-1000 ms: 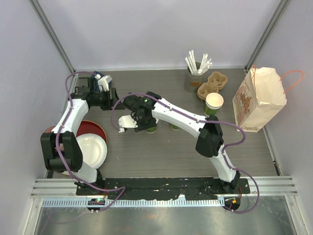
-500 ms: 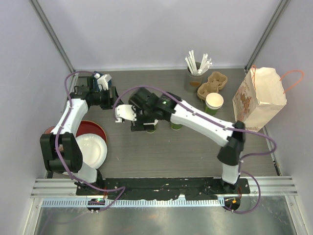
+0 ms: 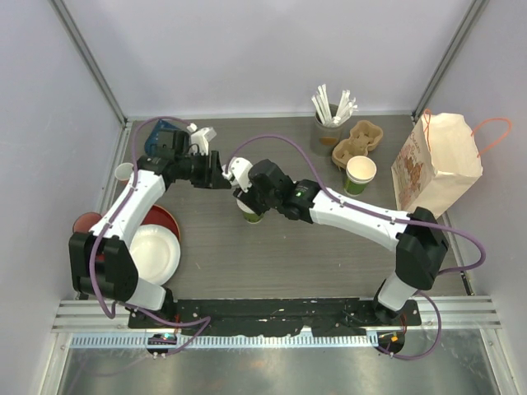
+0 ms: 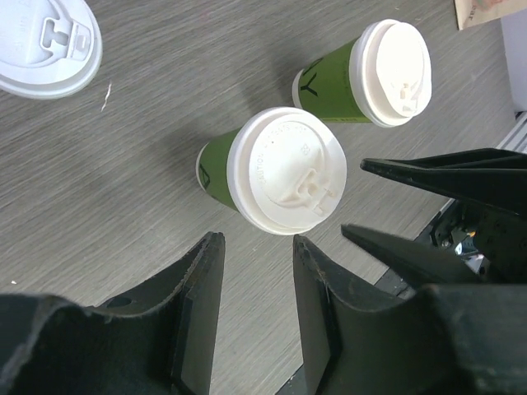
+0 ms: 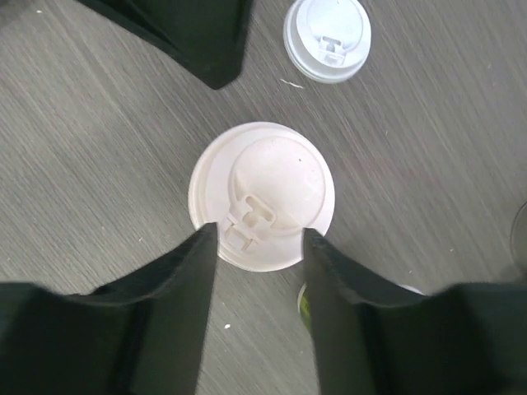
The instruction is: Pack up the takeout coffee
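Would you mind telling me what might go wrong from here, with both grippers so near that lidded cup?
1. Both grippers crowd one lidded cup: the right gripper hangs open right above it and the left gripper is open just beside it, so their fingers may collide.
2. A sideways nudge could tip this tall cup into the second lidded cup standing close by.

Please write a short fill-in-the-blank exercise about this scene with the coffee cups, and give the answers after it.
The left wrist view shows ___ upright green paper cups with white plastic lids.
The brown paper bag stands at the ___ edge of the grey wooden table.
The open green paper cup beside the brown cardboard carrier has no ___.
Missing words: two; right; lid.
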`<state>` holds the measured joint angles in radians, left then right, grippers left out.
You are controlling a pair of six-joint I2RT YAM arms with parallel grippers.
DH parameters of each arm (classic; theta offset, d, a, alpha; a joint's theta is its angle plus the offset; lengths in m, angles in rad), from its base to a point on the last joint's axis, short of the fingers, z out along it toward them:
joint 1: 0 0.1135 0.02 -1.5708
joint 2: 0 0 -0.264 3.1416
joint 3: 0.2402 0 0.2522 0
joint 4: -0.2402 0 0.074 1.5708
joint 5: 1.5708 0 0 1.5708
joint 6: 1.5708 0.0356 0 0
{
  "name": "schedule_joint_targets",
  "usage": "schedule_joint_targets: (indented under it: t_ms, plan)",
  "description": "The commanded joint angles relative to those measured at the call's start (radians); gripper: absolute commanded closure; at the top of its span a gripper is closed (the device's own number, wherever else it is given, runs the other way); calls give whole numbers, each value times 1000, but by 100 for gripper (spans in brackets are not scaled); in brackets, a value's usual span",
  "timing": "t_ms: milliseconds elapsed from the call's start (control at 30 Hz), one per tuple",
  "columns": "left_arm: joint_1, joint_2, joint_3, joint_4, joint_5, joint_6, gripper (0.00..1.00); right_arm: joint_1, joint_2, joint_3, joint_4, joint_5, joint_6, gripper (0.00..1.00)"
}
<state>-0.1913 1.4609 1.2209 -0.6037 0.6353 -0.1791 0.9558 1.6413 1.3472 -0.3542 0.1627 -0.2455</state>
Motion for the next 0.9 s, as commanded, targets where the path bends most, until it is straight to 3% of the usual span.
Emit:
schedule_joint_targets:
  t_ms: [0,100,333,467,667,867]
  plan:
    - [-17,18,6,1,-28,-11,58,-26,-37,-22,156,-14,77,56]
    - [-34,18,17,1,-32,-10,58,-26,-37,-5,153,-32,49,62]
    - [-39,42,32,-2,-43,-8,58,-28,-48,0,161,-58,31,64]
    - [-45,65,-3,12,-42,-23,57,-55,-11,-116,204,-92,96,73]
    - [-51,99,-32,32,-34,-30,55,-58,5,-230,259,-78,144,75]
    - [-51,93,-14,28,-26,-25,55,-57,-6,-134,189,-68,109,75]
